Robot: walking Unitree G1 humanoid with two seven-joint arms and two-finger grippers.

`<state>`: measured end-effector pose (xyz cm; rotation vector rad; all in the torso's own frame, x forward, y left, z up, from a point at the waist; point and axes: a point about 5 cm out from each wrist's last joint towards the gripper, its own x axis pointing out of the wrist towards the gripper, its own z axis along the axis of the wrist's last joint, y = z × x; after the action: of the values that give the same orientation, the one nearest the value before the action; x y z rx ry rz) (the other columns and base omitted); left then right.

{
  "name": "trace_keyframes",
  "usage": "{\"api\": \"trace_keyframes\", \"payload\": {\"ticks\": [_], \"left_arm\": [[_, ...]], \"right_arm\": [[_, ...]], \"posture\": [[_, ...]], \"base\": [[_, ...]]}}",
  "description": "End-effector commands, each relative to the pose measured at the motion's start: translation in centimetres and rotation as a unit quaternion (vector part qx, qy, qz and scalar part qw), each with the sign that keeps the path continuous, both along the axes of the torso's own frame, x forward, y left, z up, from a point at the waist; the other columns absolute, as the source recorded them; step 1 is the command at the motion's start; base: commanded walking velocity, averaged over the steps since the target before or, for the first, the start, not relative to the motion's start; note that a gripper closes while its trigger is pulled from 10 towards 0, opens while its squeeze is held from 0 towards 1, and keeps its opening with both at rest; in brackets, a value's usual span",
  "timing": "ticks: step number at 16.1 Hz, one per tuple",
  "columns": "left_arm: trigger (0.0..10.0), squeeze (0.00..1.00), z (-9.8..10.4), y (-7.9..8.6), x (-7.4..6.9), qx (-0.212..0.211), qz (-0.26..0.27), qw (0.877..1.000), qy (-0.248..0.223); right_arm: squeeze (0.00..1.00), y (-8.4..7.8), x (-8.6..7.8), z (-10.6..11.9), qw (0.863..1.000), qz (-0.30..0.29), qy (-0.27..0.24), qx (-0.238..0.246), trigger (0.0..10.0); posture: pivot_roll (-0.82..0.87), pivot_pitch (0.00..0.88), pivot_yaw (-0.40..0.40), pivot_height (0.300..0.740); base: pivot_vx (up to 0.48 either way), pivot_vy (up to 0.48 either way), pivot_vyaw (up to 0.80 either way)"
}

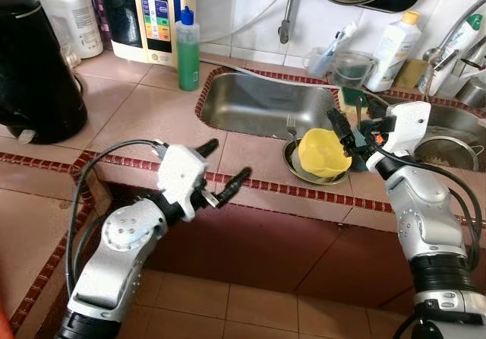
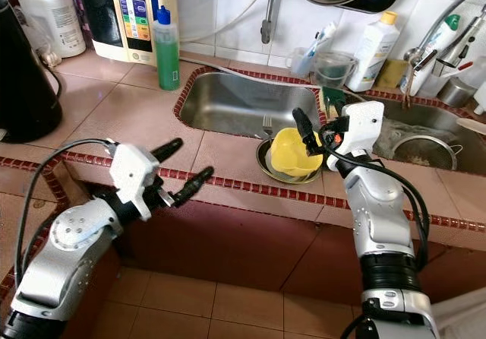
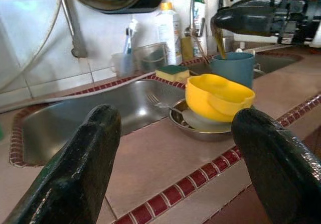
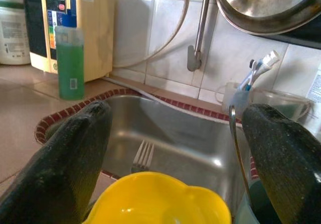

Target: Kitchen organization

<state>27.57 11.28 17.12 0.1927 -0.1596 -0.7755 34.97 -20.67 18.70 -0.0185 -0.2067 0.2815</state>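
A bright yellow bowl (image 1: 323, 153) with a wavy, lobed rim sits tilted in a shallow metal dish (image 2: 267, 164) on the tiled counter (image 1: 144, 115), at the near right corner of the steel sink (image 1: 262, 103). The bowl is glossy plastic and empty inside, leaning toward the right. A fork (image 4: 144, 156) pokes out from under it, its tines lying over the sink's edge.

The right gripper (image 1: 351, 132) hovers just right of the bowl, its two black fingers spread wide apart with a utensil handle between them; the right wrist view looks over the bowl's rim from just above and behind it. A teal cup (image 3: 234, 68) with the utensil handle standing in it is just right of the bowl, beside a yellow-green sponge (image 3: 172, 73).

The left gripper (image 1: 225, 168) is held over the counter's near red-tiled edge, well left of the bowl, fingers also spread but empty.

Far left stand a green soap bottle (image 1: 187, 49), a black kettle (image 1: 34, 69) and a white appliance (image 1: 156, 12) against the tiled wall.
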Motion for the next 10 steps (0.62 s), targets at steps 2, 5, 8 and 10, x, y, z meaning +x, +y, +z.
{"api": "trace_keyframes", "payload": {"ticks": [2,5,8,10], "left_arm": [[10.0,0.00,-0.1,-1.3,-0.4,0.017,-0.030,0.999,-0.007],[10.0,0.00,0.0,-2.3,-0.2,0.020,-0.039,0.999,-0.011],[10.0,0.00,0.3,-2.8,-0.1,0.014,-0.049,0.999,-0.015],[10.0,0.00,0.3,-3.1,-0.1,0.018,-0.054,0.998,-0.015]], "right_arm": [[0.00,-0.8,0.1,-0.2,1.000,-0.007,0.007,-0.019,10.0],[0.00,-2.2,0.6,-0.6,0.999,-0.033,0.021,-0.037,10.0],[0.00,-3.0,1.3,-0.2,0.997,-0.061,0.025,-0.048,10.0],[0.00,-3.3,1.8,0.1,0.996,-0.073,0.028,-0.051,10.0]], "posture": [[0.04,0.000,-0.099,0.732],[0.03,0.000,-0.095,0.732],[0.02,0.000,-0.095,0.732],[0.03,0.000,-0.097,0.732]], "base": [[0.000,0.000,0.00],[0.000,0.000,0.00],[0.000,0.000,0.00],[0.000,0.000,0.00]]}}
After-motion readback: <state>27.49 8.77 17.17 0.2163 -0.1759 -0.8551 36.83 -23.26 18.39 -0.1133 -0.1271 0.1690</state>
